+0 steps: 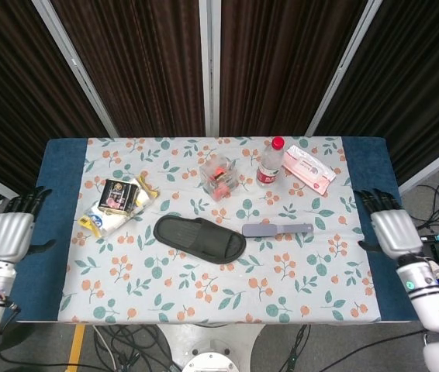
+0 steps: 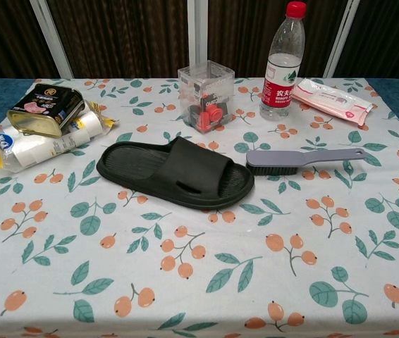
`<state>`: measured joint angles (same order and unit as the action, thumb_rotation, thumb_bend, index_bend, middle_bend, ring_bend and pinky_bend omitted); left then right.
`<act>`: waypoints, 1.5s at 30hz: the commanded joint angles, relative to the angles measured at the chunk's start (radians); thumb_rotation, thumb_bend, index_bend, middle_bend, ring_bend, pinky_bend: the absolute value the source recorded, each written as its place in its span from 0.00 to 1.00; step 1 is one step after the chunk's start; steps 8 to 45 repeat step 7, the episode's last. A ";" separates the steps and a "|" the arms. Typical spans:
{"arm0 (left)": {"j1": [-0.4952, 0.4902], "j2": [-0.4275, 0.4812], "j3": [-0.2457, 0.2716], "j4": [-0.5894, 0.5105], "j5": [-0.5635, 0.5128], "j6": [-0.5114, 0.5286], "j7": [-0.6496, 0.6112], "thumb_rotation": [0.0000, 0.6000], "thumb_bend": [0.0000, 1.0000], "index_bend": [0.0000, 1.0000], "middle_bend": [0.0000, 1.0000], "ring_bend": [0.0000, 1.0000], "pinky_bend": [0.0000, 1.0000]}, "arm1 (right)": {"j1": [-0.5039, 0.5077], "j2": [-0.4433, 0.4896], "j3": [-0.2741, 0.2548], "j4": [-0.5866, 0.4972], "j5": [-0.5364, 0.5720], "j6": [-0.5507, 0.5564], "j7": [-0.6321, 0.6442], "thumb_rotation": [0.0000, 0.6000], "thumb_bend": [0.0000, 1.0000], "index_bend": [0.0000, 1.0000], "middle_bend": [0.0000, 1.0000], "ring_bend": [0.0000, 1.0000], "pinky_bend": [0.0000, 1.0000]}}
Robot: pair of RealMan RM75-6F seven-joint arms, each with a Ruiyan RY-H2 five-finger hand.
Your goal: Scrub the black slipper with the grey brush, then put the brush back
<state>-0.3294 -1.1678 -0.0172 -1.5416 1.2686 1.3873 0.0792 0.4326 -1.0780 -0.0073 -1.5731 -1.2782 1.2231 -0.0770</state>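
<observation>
The left hand [image 1: 10,230] hangs off the left edge of the table [image 1: 57,186], over the floor, its fingers spread and holding nothing. It appears only in the head view. On the flowered cloth near the left edge lies a dark tin [image 2: 44,108] resting on top of a clear plastic packet [image 2: 34,144] with blue and yellow print; the two touch.

Toward the middle lies the black slipper [image 2: 175,172], sole down, its long side running left to right, with the toe end pointing right. Behind it, nearer the curtains, stands a clear plastic box [image 2: 206,95] with red and black pieces inside. Just to the right of the slipper's toe lies the grey brush [image 2: 302,159], bristles down on the cloth, head toward the slipper and handle pointing right. Brush and slipper are close; whether they touch cannot be told. Nothing is holding the brush.

Behind the brush stands a water bottle [image 2: 282,63] with a red cap and a red-and-white label. To its right lies a flat pack of wipes [image 2: 333,101], pink and white.

The right hand [image 1: 391,225] hangs past the right edge of the table, well apart from the brush, fingers spread and empty.
</observation>
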 commanded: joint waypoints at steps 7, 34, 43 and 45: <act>0.190 -0.047 0.061 -0.005 0.064 0.211 0.084 1.00 0.15 0.15 0.18 0.11 0.16 | -0.286 0.019 -0.063 -0.002 -0.148 0.340 0.151 1.00 0.06 0.00 0.06 0.00 0.05; 0.190 -0.047 0.061 -0.005 0.064 0.211 0.084 1.00 0.15 0.15 0.18 0.11 0.16 | -0.286 0.019 -0.063 -0.002 -0.148 0.340 0.151 1.00 0.06 0.00 0.06 0.00 0.05; 0.190 -0.047 0.061 -0.005 0.064 0.211 0.084 1.00 0.15 0.15 0.18 0.11 0.16 | -0.286 0.019 -0.063 -0.002 -0.148 0.340 0.151 1.00 0.06 0.00 0.06 0.00 0.05; 0.190 -0.047 0.061 -0.005 0.064 0.211 0.084 1.00 0.15 0.15 0.18 0.11 0.16 | -0.286 0.019 -0.063 -0.002 -0.148 0.340 0.151 1.00 0.06 0.00 0.06 0.00 0.05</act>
